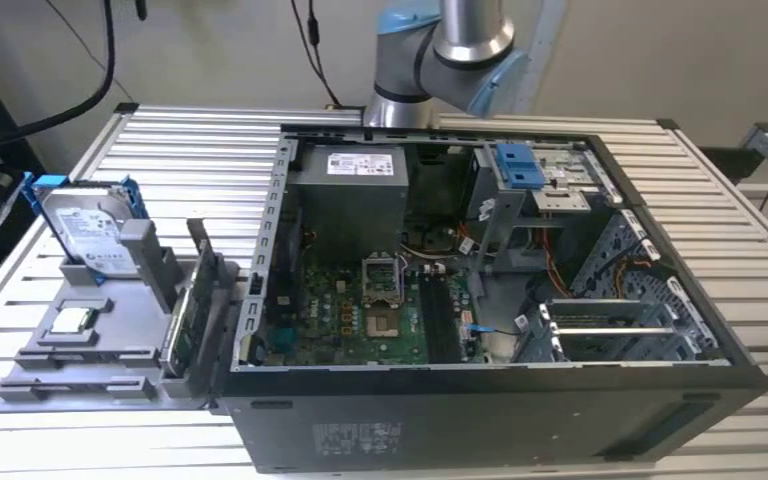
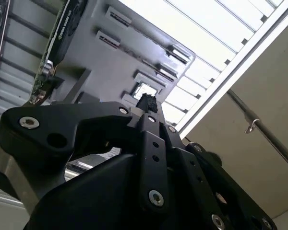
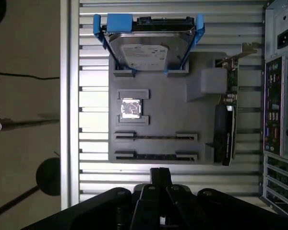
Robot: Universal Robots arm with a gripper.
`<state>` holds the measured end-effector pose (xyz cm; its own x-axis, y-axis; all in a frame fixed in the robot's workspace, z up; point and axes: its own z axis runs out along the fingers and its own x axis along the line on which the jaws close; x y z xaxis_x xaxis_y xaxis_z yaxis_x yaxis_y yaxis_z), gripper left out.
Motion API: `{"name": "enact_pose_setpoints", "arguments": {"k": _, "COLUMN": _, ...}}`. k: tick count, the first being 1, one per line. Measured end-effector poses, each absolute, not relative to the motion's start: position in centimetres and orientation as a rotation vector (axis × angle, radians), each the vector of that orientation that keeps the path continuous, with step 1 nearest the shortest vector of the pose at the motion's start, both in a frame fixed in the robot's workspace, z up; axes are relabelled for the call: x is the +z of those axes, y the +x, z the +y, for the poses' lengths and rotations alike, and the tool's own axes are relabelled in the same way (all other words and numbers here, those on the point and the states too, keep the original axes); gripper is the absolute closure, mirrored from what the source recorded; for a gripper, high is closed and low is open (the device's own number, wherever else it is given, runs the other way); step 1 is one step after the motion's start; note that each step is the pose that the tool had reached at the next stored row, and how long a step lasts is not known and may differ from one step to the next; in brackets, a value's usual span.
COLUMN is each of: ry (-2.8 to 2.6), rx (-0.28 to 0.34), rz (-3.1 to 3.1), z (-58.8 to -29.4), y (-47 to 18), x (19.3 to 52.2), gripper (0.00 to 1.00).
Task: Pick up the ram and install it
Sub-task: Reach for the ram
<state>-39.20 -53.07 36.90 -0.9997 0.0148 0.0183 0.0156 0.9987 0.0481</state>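
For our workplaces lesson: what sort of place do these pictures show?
Probably a robotics lab bench for computer assembly: a robot arm, an open computer case on a slatted metal table, and a grey parts tray.

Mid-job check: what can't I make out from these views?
Ram: edge-on in the grey holder, first wrist view; label hidden.
Motherboard memory slots: too small in the exterior view to tell if filled.
Arm: cut by the exterior view's top edge.
Part of holder: behind the gripper, second wrist view.

Even indoor light; slatted table [image 2: 216, 28] blown out white in second wrist view; claw [image 2: 146, 103] dark, shadowed.
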Motion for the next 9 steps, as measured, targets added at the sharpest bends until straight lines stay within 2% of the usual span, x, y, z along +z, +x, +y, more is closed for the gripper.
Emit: {"name": "enact_pose_setpoints", "arguments": {"k": 9, "ry": -0.024, "rx": -0.075, "rz": -3.122, "z": -54.4, "y": -39.3, "x": 36.7, "gripper": 0.89}}
